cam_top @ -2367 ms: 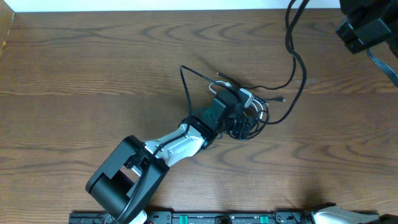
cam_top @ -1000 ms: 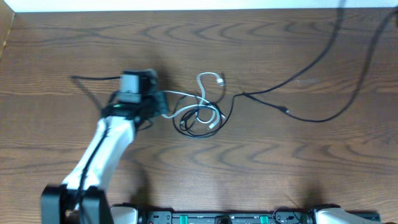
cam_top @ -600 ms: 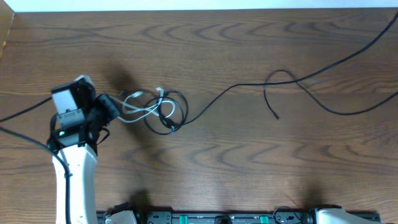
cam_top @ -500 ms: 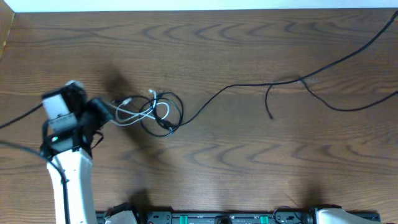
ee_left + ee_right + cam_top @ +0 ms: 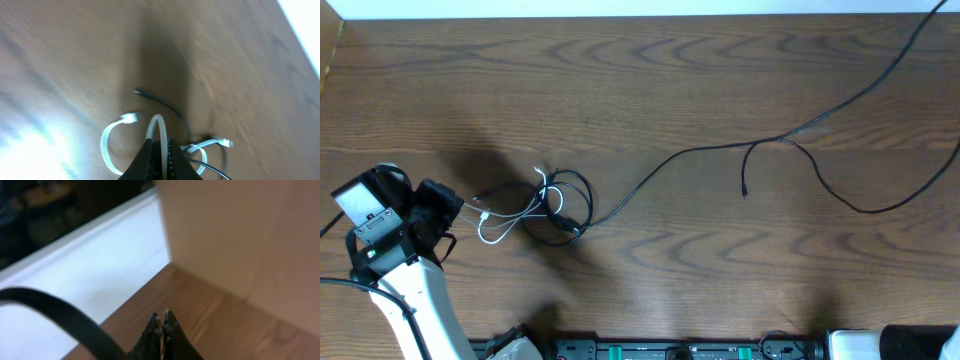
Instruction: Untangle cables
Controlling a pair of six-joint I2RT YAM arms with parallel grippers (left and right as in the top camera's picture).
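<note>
Wood-grain table point(image 5: 670, 80); white strip point(image 5: 620, 8) beyond — cables point(image 5: 560, 222) tangled.

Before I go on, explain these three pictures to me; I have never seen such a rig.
Two robot arms with two-finger grippers work at a wooden table. One picture looks down from above; the other two come from wrist cameras, each looking along its own fingers. On the table lie a white cable and a black cable, tangled together; the black one trails off the top right. The left gripper is shut on the white cable. The right gripper, outside the overhead view, is shut; what it holds is unclear.
</note>
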